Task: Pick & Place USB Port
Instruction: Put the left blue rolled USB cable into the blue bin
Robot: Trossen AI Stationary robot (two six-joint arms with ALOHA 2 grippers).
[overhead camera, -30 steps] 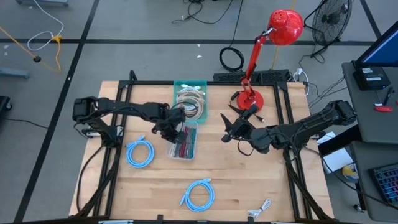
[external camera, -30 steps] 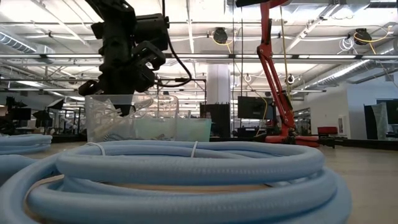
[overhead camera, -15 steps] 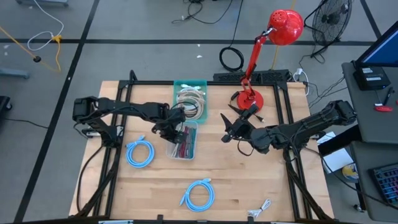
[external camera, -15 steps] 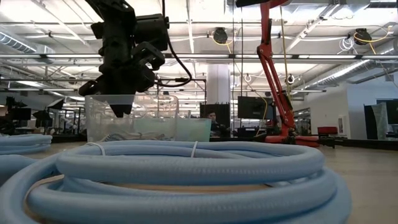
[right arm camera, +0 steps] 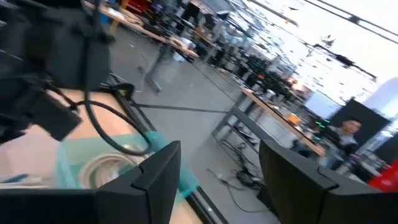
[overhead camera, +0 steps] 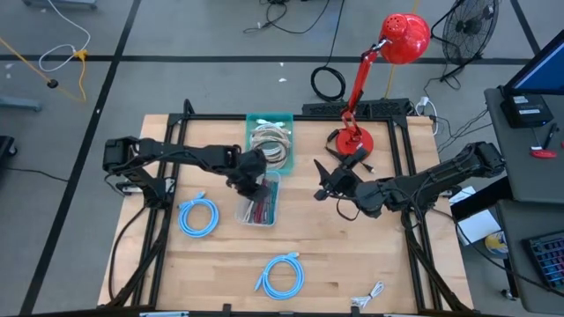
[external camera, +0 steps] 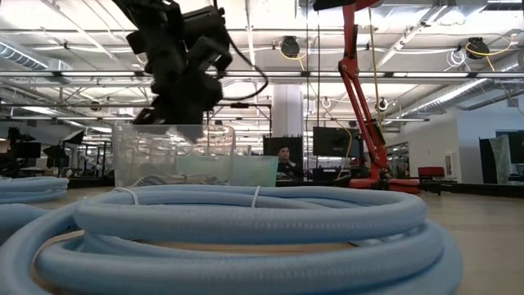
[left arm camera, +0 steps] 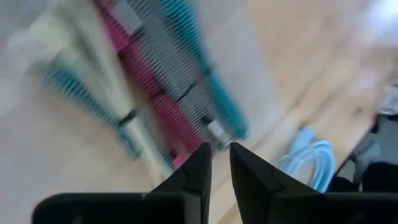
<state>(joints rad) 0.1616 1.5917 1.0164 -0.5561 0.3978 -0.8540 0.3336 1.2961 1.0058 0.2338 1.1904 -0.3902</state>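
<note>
- The left end effector (overhead camera: 254, 186) hangs over the clear plastic bin (overhead camera: 261, 201) near the middle of the wooden worktop (overhead camera: 335, 255), its fingers (left arm camera: 193, 174) pointing down at the contents.
- In the left wrist view those fingers stand a narrow gap apart with nothing between them.
- Beneath them lies a bundle of braided USB cables (left arm camera: 168, 93) in magenta, teal, grey and white, blurred in that view; one silver plug end (left arm camera: 217, 132) shows just above the fingertips.
- From above, the same cables (overhead camera: 261, 208) read as straight dark red, grey, teal and white bundles lying side by side inside the clear bin.
- In the low view the left end effector (external camera: 176, 127) sits at the bin's upper rim (external camera: 173, 129), and I cannot tell whether it touches the rim.
- A teal bin (overhead camera: 270, 141) stands just behind the clear one and holds coiled white cables (overhead camera: 271, 145).
- The right end effector (overhead camera: 324, 183) waits above bare worktop to the right of the bins, its fingers (right arm camera: 155, 177) spread wide and empty, aimed toward the teal bin.
- A red desk lamp (overhead camera: 379, 75) stands on its round base at the back of the worktop, near the right arm.
- Two light blue coiled cables lie on the worktop: one (overhead camera: 197, 217) left of the clear bin, the other (overhead camera: 282, 275) toward the front edge.
- A small white cable (overhead camera: 368, 295) lies at the front right.
- The front blue coil (external camera: 246, 229) fills the foreground of the low view.
</note>
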